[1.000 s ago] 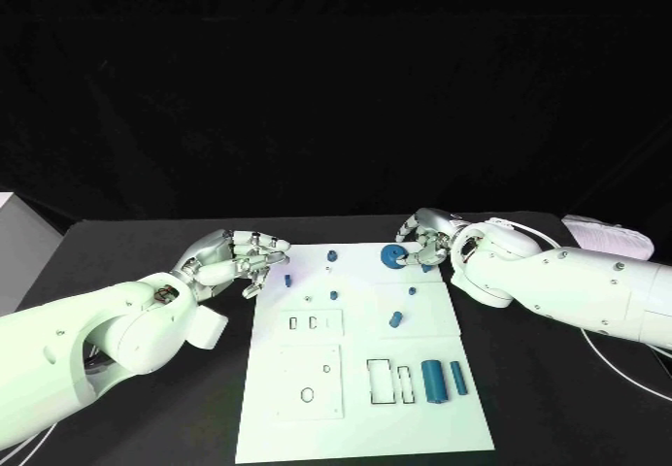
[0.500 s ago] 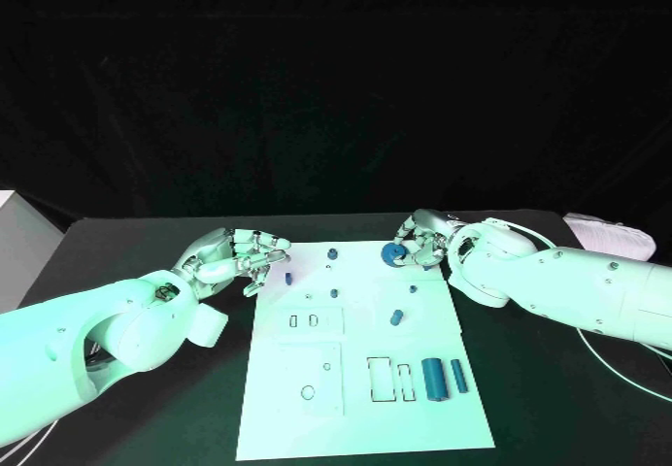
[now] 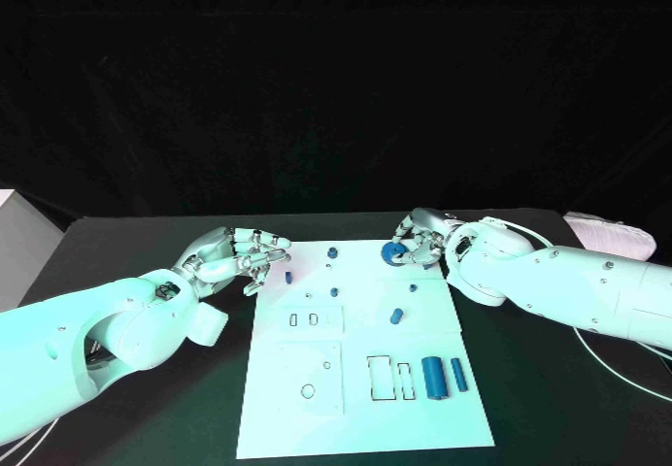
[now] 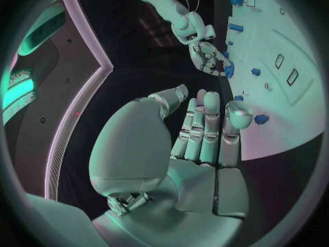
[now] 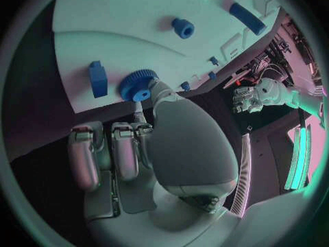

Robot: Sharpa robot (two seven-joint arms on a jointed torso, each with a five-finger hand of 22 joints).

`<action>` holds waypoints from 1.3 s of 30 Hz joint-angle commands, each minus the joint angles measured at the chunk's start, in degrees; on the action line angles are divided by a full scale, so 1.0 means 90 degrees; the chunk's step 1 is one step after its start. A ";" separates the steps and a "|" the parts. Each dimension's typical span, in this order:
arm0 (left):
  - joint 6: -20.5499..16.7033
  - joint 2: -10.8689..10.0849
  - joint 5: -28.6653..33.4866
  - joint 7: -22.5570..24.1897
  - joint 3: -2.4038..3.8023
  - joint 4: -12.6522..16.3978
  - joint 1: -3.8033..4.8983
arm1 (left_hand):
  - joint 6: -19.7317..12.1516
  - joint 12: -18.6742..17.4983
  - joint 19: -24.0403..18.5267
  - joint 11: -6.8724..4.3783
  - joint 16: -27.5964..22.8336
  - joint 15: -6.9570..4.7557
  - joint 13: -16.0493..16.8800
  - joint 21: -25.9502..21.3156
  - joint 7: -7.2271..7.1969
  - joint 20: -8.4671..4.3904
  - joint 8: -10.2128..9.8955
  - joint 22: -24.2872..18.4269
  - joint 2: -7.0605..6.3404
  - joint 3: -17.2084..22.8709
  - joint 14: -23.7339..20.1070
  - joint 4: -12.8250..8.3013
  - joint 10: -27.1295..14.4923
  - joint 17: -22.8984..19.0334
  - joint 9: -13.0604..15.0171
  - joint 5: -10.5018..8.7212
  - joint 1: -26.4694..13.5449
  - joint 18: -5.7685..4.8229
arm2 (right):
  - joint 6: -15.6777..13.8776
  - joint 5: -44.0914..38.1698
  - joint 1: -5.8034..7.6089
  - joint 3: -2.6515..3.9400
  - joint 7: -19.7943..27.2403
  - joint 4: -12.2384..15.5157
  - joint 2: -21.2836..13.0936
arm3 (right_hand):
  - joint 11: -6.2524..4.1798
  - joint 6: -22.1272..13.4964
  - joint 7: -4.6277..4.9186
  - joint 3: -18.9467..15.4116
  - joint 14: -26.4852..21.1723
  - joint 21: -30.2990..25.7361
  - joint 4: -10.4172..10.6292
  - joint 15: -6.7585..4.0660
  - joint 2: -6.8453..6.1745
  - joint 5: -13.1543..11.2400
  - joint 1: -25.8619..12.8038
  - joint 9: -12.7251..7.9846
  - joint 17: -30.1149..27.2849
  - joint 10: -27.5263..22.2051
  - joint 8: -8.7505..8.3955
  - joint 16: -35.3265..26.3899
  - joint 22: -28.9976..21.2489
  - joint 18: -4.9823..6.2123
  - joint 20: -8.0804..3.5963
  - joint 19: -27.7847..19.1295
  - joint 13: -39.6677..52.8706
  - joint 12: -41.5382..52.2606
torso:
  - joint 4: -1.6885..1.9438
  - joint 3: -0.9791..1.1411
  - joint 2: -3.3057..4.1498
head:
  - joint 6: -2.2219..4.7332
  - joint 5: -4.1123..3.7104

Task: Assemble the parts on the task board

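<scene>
Gear work occupies the right hand (image 3: 424, 243), at the far edge of the white rectangular task board (image 3: 367, 408): its fingers close around a round blue toothed gear (image 3: 393, 254), and the right wrist view shows a fingertip pressed against the gear's rim (image 5: 139, 84) while the other fingers curl in beside the palm. Whether the gear sits on a peg or merely rests on the board I cannot tell. It lies at the board's far right corner, directly under that hand, so the right arm is plainly the nearer one for any move with it.

Just beside the gear, toward the board's right edge, is a small blue block (image 5: 98, 78); a short blue ring-shaped piece (image 5: 183, 28) lies further in on the board, and an elongated blue bar (image 3: 398, 316) lies nearer the middle with its long axis running roughly from near to far, slightly tilted. Two blue cylinders (image 3: 434, 377) lie side by side by the rectangular cut-outs near the robot.

The left hand (image 3: 231, 257) hovers off the board's far left corner, fingers loosely curled with nothing in them, beside a small blue piece (image 3: 287, 279) at the board's left edge.

My judgement: the gear is being grasped, and the next step is carrying it left across the board.
</scene>
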 commanded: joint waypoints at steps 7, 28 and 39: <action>0.0126 0.0010 0.0018 0.0019 0.0005 0.0004 0.0011 | -0.0032 0.0013 0.0003 -0.0010 0.0004 -0.0004 0.0006 0.0021 -0.0015 0.0018 -0.0015 0.0005 0.0010 0.0037 -0.0016 0.0009 -0.0053 0.0008 0.0008 -0.0021 -0.0056 -0.0093 | -0.0487 -0.0969 -0.0065 -0.0030 -0.0042 0.0312 -0.0021 | -0.0103 0.0332 -0.0081 0.0359 0.0544 0.0034 0.0038 -0.0087 -0.0019 0.0091 0.0031 -0.0017 0.1112 0.0577 0.0118 0.0030 0.1677 -0.0042 -0.0038 0.0666 0.1572 0.0082 | -0.0007 0.0003 -0.0004 | 0.0034 0.0006; 0.0121 0.0085 0.0018 0.0008 0.0004 -0.0017 0.0011 | -0.0030 0.0017 -0.0002 -0.0013 0.0005 -0.0006 0.0010 0.0023 -0.0017 0.0018 -0.0013 0.0003 0.0019 0.0051 -0.0015 0.0002 -0.0053 0.0010 0.0011 -0.0020 -0.0051 -0.0091 | -0.0956 -0.1603 0.0041 -0.0026 -0.0254 0.1248 0.0331 | -0.0158 0.0493 -0.0140 0.0508 0.0555 0.0034 0.0040 -0.0145 -0.0141 0.0030 -0.0133 -0.0024 0.1162 0.0597 0.0185 0.0044 0.1677 -0.0042 -0.0092 0.0666 0.1595 0.0096 | 0.0018 -0.0019 -0.0008 | 0.0138 0.0008; 0.0125 0.0094 0.0019 -0.0001 0.0004 -0.0010 0.0012 | -0.0030 0.0017 -0.0002 -0.0013 0.0005 -0.0006 0.0010 0.0023 -0.0017 0.0018 -0.0013 0.0003 0.0019 0.0051 -0.0015 0.0002 -0.0053 0.0010 0.0011 -0.0020 -0.0051 -0.0091 | -0.0898 -0.1706 -0.0054 -0.0048 -0.0267 0.0790 0.0954 | -0.0156 0.0479 -0.0136 0.0530 0.0556 0.0034 0.0033 -0.0144 -0.0149 0.0010 -0.0134 -0.0031 0.1167 0.0585 0.0176 0.0045 0.1677 -0.0042 -0.0094 0.0666 0.1581 0.0085 | 0.0052 -0.0023 0.0010 | 0.0111 0.0024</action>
